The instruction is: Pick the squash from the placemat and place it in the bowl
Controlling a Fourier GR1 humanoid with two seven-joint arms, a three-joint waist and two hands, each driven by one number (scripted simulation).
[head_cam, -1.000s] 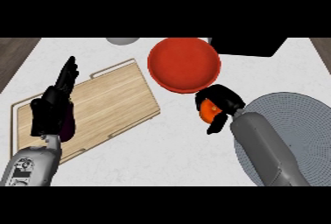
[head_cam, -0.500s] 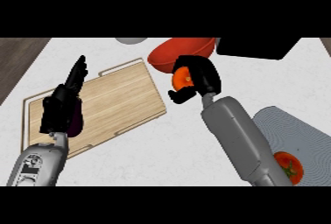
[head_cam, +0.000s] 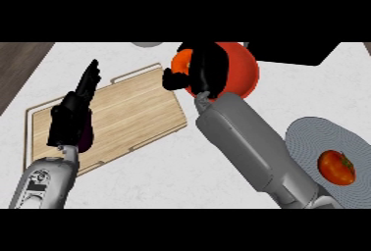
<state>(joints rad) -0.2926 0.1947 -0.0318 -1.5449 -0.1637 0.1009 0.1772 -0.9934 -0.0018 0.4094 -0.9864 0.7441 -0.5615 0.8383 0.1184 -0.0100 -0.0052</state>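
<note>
- I saw my right hand (head_cam: 199, 73) near the top centre of the frame, its black fingers curled around the squash (head_cam: 179, 62).
- The squash showed only as an orange, rounded patch at the hand's upper left side; the fingers hid most of it, so I could not make out its full shape.
- It was held over the left edge of the red bowl (head_cam: 239, 68), which sat at the top of the frame, just right of centre.
- I could not tell whether the squash touched the bowl's rim or hung above it.
- My right forearm (head_cam: 250, 147) ran as a grey diagonal from the lower right up to the hand.
- The grey round placemat (head_cam: 308, 135) lay at the right edge, partly behind that forearm.
- On the placemat rested a red-orange tomato (head_cam: 337, 167) with a small green patch on top.
- My left hand (head_cam: 72, 110) stood at the left of the frame, fingers straight and pointing up, holding nothing.
- It was over the wooden cutting board (head_cam: 134, 110), which lay tilted across the left half of the white counter (head_cam: 159, 176).
- A small grey object (head_cam: 147, 44) was cut off at the top edge.
</note>
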